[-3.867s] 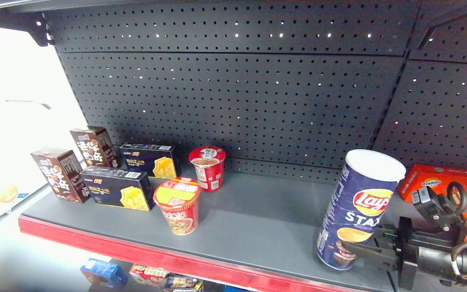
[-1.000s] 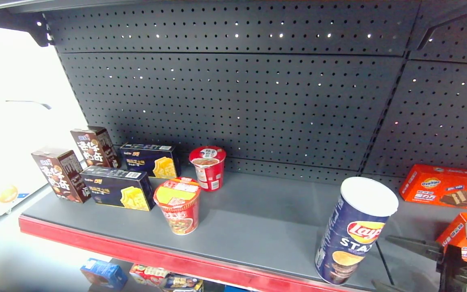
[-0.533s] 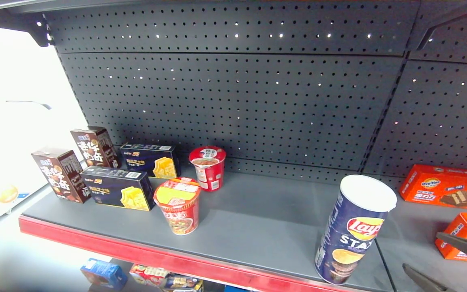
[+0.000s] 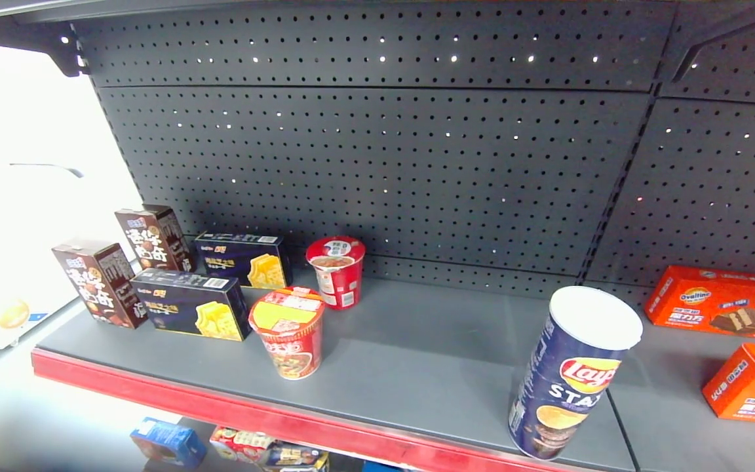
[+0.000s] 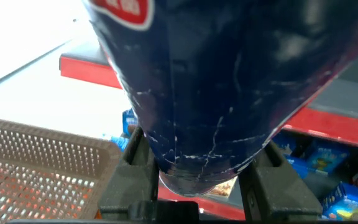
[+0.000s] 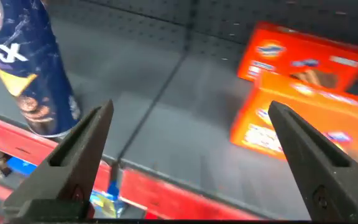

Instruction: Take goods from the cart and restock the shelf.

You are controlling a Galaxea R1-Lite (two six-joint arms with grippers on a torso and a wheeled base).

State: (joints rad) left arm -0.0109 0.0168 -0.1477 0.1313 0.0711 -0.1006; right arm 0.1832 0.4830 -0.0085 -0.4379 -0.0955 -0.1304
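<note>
The blue chip can (image 4: 574, 373) stands upright at the front edge of the grey shelf (image 4: 417, 354), an orange box (image 4: 751, 390) to its right. My right pincer (image 6: 188, 124) hangs before them, fingers wide apart. My left pincer (image 5: 201, 171) is clamped on a second blue can (image 5: 216, 81) (mesh cart (image 5: 36, 162) nearby).

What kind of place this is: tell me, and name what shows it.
Most likely a shop aisle, perhaps a mock-up: a pegboard-backed shelf with a red front edge, stocked with a chip canister and noodle cups, plus a mesh cart basket.
</note>
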